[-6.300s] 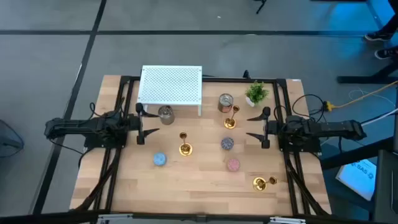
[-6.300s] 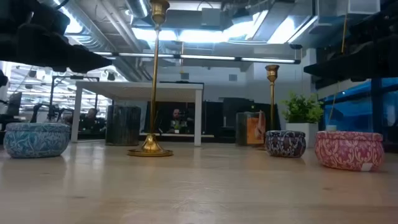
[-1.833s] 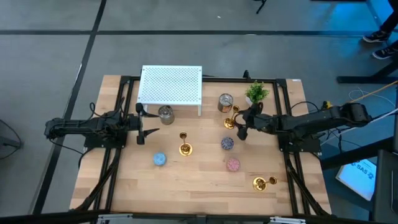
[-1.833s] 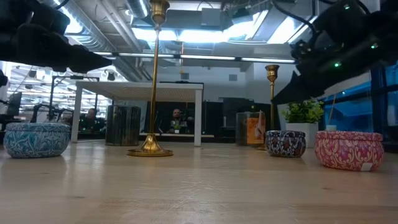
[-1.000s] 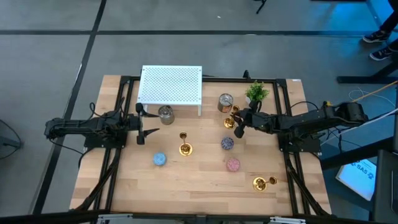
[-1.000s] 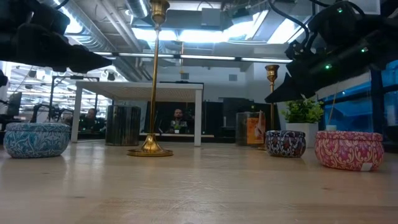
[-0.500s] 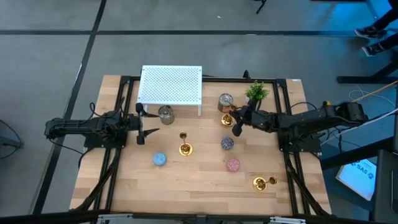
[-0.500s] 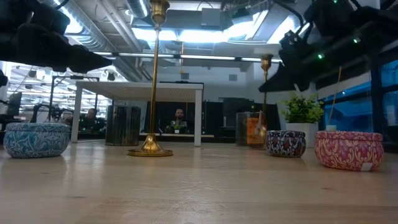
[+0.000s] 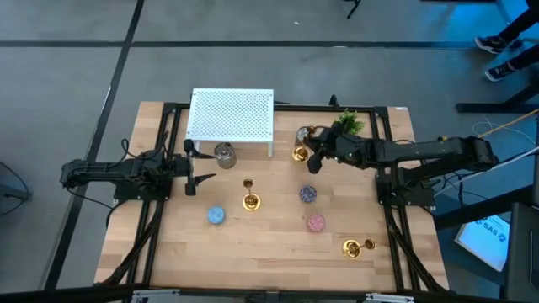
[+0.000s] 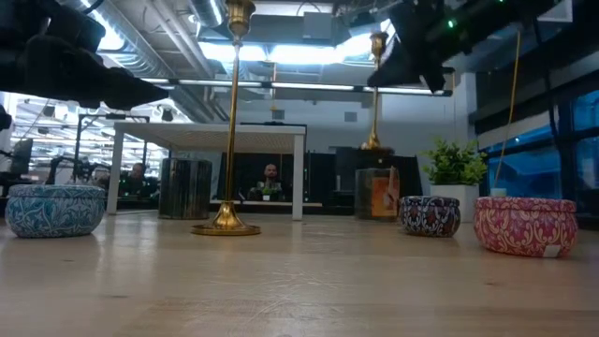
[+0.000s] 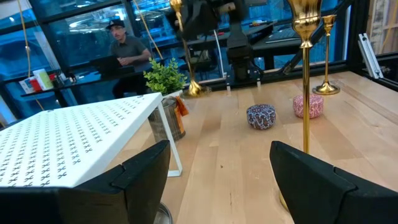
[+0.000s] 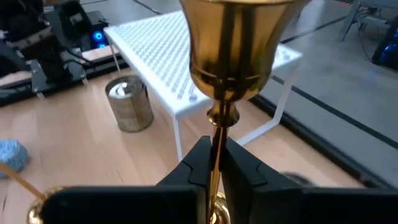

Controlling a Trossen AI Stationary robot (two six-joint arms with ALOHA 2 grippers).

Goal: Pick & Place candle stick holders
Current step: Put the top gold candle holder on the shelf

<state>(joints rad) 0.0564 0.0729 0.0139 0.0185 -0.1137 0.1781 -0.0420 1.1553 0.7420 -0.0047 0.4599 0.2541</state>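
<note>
lifted clear of the table since a moment ago, a gold candlestick hangs upright, its thin stem pinched between the closed fingers of the right gripper, near the copper tin and plant. two more candlesticks stand on the wood. left gripper waits by the white rack, fingers spread, holding nothing.

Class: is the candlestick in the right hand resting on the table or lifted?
Lifted: the candlestick base hangs above the copper tin.
</note>
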